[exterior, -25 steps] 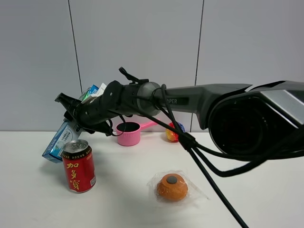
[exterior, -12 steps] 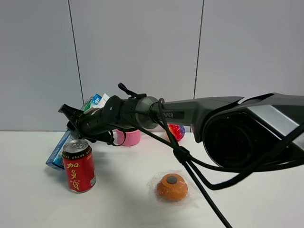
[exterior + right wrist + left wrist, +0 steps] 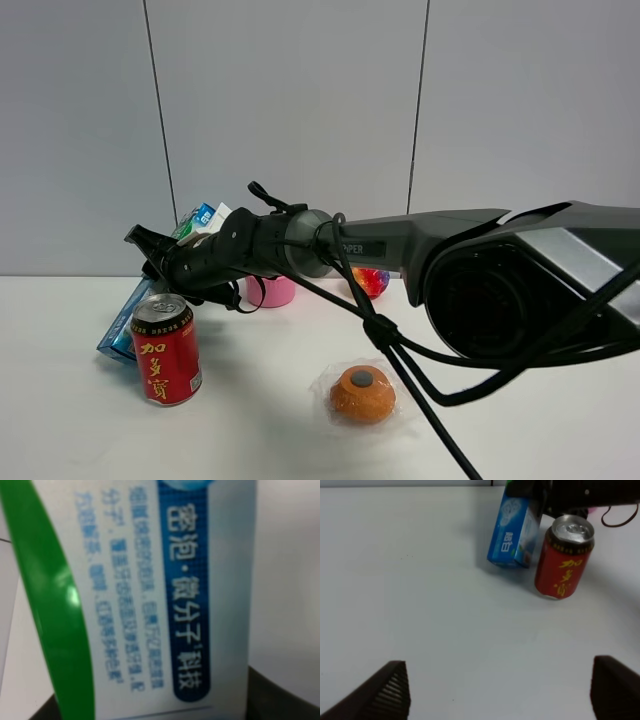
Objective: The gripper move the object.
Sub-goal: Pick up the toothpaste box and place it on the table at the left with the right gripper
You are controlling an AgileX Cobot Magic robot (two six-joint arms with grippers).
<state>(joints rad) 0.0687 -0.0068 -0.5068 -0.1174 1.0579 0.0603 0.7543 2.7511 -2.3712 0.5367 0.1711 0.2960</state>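
My right fingers (image 3: 141,239) seem clamped on the tilted box (image 3: 120,325); swinging it could topple the can (image 3: 165,350) just beside; left fingers (image 3: 390,692) wide.

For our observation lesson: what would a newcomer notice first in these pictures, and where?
A thick black arm reaches in from the right, its gripper clamped on a tilted blue toothpaste box at far left. A red can stands beside the box, a wrapped orange snack nearer the middle.
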